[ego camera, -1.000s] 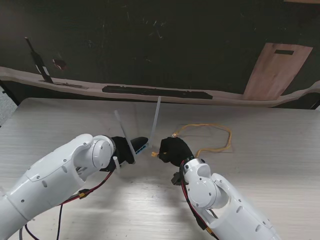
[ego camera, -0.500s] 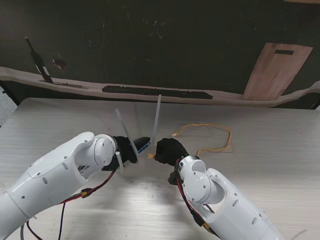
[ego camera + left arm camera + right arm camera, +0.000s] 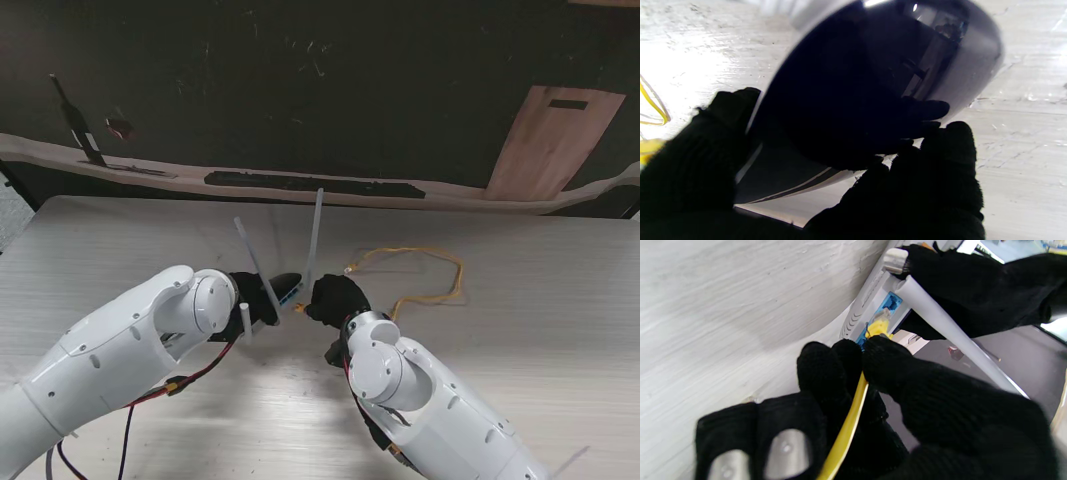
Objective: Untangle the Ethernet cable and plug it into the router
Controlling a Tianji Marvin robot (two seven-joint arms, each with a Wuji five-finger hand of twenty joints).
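Stand view, left to right. The left hand (image 3: pixel 252 300), in a black glove, was closed around the dark router (image 3: pixel 283 287), holding it lifted and tilted over the pale wooden table (image 3: pixel 560 300); its white antennas (image 3: pixel 314 238) pointed away from the robot. In the left wrist view the fingers (image 3: pixel 950 150) wrapped the router's glossy dark shell (image 3: pixel 857 83), which filled most of the picture. No brand name, label or other writing could be read on the router in any view.

Just right of the router, the right hand (image 3: pixel 333 297), also gloved, was closed in a pinch on the yellow Ethernet cable (image 3: pixel 430 262) close behind its plug (image 3: pixel 879 323). In the right wrist view the thumb and fingertips (image 3: pixel 887 356) gripped the cable, and the plug's clear tip lay at the blue ports (image 3: pixel 891 302) on the router's white rear face; whether it was seated could not be told.

Farther right, the remaining cable lay in a loose open loop on the table, close beside the right hand.
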